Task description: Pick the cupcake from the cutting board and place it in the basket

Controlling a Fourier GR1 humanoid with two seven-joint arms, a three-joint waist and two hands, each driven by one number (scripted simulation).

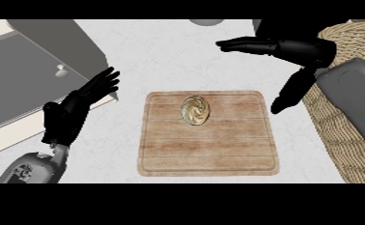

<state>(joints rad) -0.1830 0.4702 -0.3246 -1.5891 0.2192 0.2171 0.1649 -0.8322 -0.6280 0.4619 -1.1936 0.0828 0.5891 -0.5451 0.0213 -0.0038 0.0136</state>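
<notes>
Sitting on cutting board (206, 144), cupcake (197, 110) lies left of right hand (299, 55) fingers (239, 44).

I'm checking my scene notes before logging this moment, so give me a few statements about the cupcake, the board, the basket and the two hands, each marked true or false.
1. The cupcake sits on the cutting board. True.
2. The right hand is curled round the cupcake. False: it is open, above and to the right of the board, holding nothing.
3. The basket lies at the right of the board. True.
4. The cupcake is already in the basket. False: it is on the board's upper middle.
5. The left hand is open at the left of the board, touching nothing. True.
</notes>
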